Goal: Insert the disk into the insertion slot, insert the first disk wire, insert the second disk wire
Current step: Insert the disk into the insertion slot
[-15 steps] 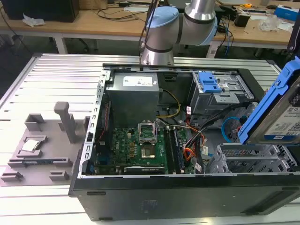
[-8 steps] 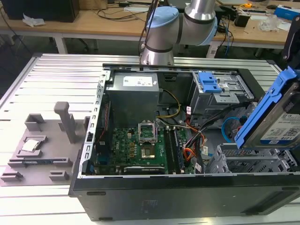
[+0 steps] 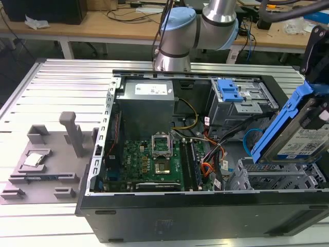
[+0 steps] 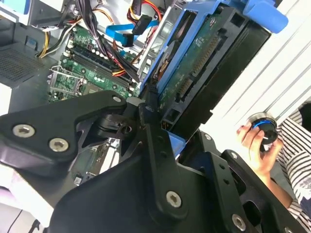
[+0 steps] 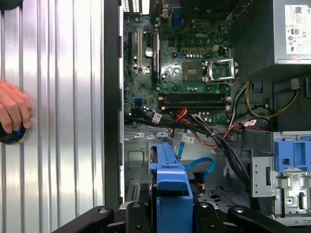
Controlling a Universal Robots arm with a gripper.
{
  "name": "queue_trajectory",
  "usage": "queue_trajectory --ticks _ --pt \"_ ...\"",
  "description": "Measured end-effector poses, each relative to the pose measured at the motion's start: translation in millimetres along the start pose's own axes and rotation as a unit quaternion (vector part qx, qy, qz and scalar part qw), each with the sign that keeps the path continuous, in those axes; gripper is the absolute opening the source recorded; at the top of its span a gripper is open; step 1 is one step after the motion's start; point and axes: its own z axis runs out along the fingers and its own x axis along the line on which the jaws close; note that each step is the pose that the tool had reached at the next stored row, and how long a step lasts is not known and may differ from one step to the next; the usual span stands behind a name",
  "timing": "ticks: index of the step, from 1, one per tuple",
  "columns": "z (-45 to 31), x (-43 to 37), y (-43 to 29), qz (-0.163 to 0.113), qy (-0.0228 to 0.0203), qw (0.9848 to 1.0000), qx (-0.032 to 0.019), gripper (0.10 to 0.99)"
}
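Note:
My gripper (image 3: pixel 320 105) is shut on the disk (image 3: pixel 300 131), a grey drive with a white label in a bright blue carrier. I hold it tilted steeply above the case's near corner at the exterior view's right. Just below it lies the insertion slot (image 3: pixel 272 177), a low silver perforated cage. In the second wrist view the disk (image 4: pixel 204 63) shows its green circuit-board underside between my black fingers (image 4: pixel 150 121). In the first wrist view the carrier's blue bar (image 5: pixel 169 184) sits in my gripper (image 5: pixel 170 216). A loose blue cable (image 5: pixel 201 167) and a bundle of coloured wires (image 5: pixel 214 138) lie beside the bay.
The open computer case (image 3: pixel 154 216) lies on a ribbed metal table (image 3: pixel 56 87), with a motherboard (image 3: pixel 149 162), a power supply (image 3: pixel 146 98) and a grey cage with a blue latch (image 3: pixel 239 98) inside. A person's hand (image 5: pixel 12 114) rests on a round knob beside the case. A grey fixture (image 3: pixel 46 159) stands at the exterior view's left.

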Motion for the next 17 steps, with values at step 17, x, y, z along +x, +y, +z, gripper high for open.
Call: queue_trajectory --ticks 17 --pt "35.7 0.0 0.9 0.002 -0.0008 1.0 0.0 0.365"
